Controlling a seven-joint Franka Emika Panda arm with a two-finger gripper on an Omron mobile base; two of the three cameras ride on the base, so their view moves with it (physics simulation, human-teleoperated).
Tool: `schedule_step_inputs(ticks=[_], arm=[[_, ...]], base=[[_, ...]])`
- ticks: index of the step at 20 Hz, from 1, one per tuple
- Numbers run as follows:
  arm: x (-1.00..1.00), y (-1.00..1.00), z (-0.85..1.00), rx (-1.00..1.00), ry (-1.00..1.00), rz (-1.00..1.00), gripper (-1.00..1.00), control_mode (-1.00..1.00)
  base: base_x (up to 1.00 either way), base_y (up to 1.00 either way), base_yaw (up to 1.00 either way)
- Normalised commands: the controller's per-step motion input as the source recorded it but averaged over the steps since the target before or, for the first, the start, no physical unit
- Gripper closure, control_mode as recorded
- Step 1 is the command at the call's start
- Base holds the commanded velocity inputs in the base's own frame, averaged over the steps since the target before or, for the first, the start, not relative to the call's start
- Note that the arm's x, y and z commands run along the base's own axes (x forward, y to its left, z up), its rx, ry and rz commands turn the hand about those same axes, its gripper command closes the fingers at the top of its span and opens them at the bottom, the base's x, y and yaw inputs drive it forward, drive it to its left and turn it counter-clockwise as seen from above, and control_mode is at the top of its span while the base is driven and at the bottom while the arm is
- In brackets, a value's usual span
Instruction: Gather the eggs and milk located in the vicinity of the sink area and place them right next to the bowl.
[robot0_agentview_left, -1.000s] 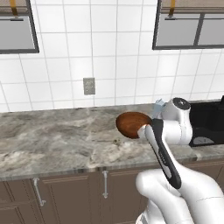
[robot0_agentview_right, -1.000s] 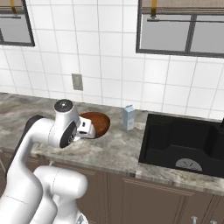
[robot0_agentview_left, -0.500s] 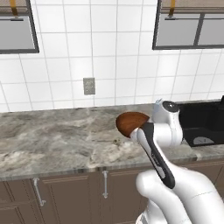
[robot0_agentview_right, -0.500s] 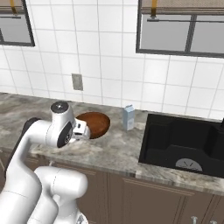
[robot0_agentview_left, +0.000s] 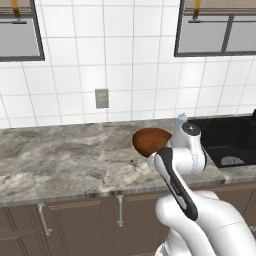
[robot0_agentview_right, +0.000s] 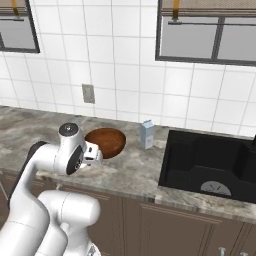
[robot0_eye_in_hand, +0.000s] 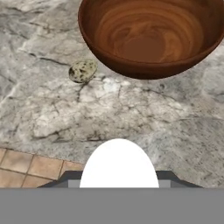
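In the hand view a smooth white egg (robot0_eye_in_hand: 119, 162) sits between the fingertips of my gripper (robot0_eye_in_hand: 119, 176), which is shut on it just above the counter's front edge. The reddish-brown wooden bowl (robot0_eye_in_hand: 151, 37) stands directly ahead. A small speckled egg (robot0_eye_in_hand: 83, 71) lies on the marble beside the bowl's left side. From the right base view the gripper (robot0_agentview_right: 96, 152) hangs low at the near side of the bowl (robot0_agentview_right: 106, 141). The milk (robot0_agentview_right: 146, 134) stands upright between the bowl and the black sink (robot0_agentview_right: 210, 160). In the left base view the arm covers part of the bowl (robot0_agentview_left: 149, 140).
The grey marble counter (robot0_agentview_left: 60, 160) stretches left of the bowl. A wall outlet (robot0_agentview_left: 102, 98) sits on the tiled backsplash. Brown cabinet doors (robot0_agentview_left: 80, 225) run under the counter edge. Floor tiles (robot0_eye_in_hand: 30, 168) show below the counter's front edge.
The hand with the white egg has drifted a little left and down, nearer the bowl's near side. Bowl, milk and speckled egg have stayed put.
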Motion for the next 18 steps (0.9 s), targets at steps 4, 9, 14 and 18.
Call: schedule_step_inputs(ticks=[4,9,14,18], arm=[[0.18,0.00,-0.14,0.00,0.00,0.00,1.00,-1.00],[0.17,0.00,-0.16,0.00,0.00,0.00,1.00,-1.00],[0.16,0.00,-0.27,0.00,0.00,0.00,1.00,-1.00],[0.20,0.00,-0.27,0.00,0.00,0.00,1.00,-1.00]], base=[[0.00,0.00,0.00],[0.00,0.00,0.00],[0.00,0.00,0.00],[0.00,0.00,0.00]])
